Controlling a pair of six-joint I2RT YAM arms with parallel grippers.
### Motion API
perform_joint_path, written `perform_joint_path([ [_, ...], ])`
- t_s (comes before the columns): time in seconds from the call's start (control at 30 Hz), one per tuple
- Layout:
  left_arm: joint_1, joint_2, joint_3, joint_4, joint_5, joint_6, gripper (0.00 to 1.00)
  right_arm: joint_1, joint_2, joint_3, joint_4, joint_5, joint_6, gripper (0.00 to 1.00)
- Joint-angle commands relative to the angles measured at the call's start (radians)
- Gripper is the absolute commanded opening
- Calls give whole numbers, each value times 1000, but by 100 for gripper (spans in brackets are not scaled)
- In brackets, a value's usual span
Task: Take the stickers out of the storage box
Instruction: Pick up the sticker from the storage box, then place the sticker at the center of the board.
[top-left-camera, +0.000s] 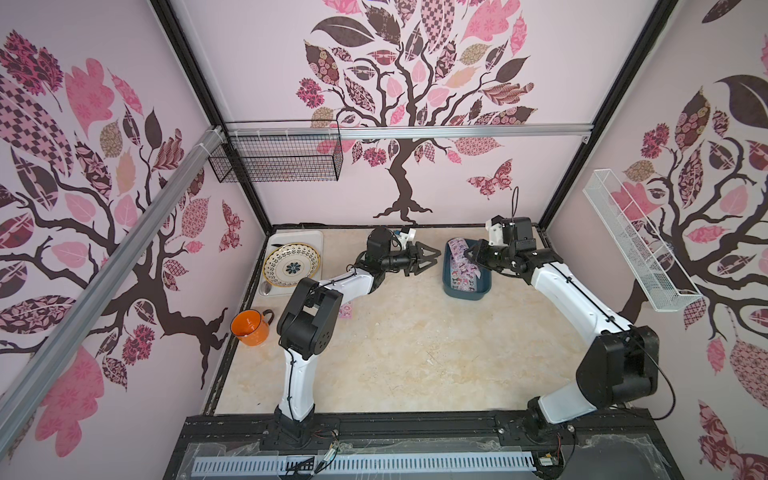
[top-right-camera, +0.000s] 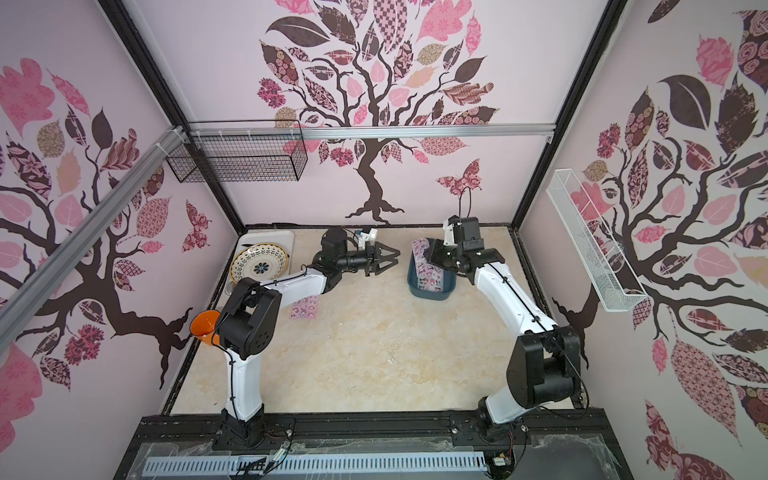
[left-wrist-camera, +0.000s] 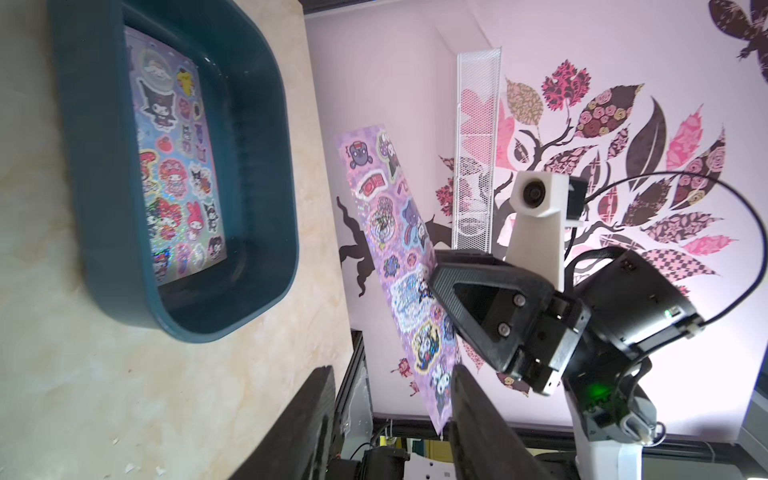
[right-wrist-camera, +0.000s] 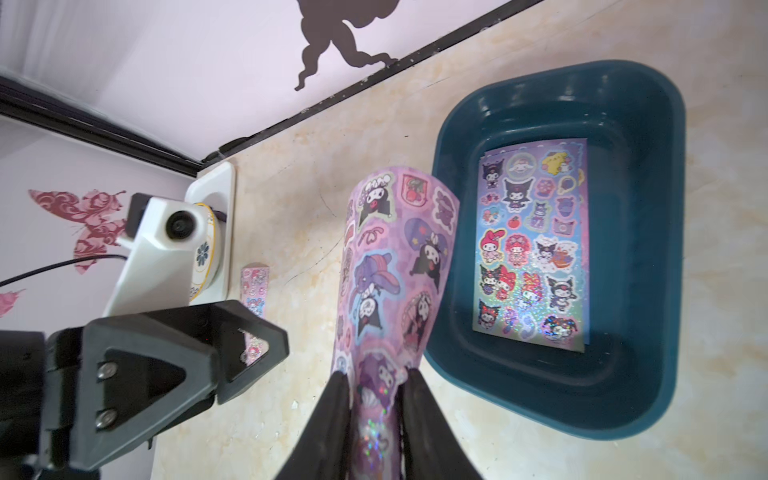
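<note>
Right jaws clamped on the middle of a purple sheet (right-wrist-camera: 386, 266), holding it up over the rim of the storage box (right-wrist-camera: 540, 95), on the side facing the left jaws. The sheet stretches roughly level w/ its ends sticking out on both sides of the jaws. It's thin glossy film w/ some stiffness, so a pinch at the middle keeps the rest from flopping. Prob. held high so it clears the box wall before going down outside.

Rest of the stickers (right-wrist-camera: 532, 249) lie flat in a stack on the box floor. The top one is light blue w/ holo glitter, and other edges peek out under it.

The box is dark teal plastic, smooth, w/ rounded corners and low out-sloping walls. Reach-in is easy, but flat sheets on a slick floor give little edge to catch.

Left jaws apart, empty, hovering beside the box and pointed at it, maybe for a hand-over or the next pick; can't say which.

One pink sheet (top-right-camera: 303, 309) is already flat on the table (top-left-camera: 415, 353), well apart from the box, under the left forearm.
</note>
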Motion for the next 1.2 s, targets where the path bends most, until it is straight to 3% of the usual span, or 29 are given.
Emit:
perform_joint_path([
  [0.0, -7, 13, 24, 111, -28, -83, 50, -6, -38, -28, 124, -77, 86, 26],
  [0.47, -12, 10, 35, 107, -37, -104, 49, -4, -46, -103, 304, -192, 257, 26],
  [0.87, -12, 4, 44, 108, -46, -105, 47, 18, -45, -112, 326, -209, 284, 26],
  [1.17, -14, 7, 55, 115, -46, -109, 34, 35, -41, -114, 323, -199, 285, 26],
])
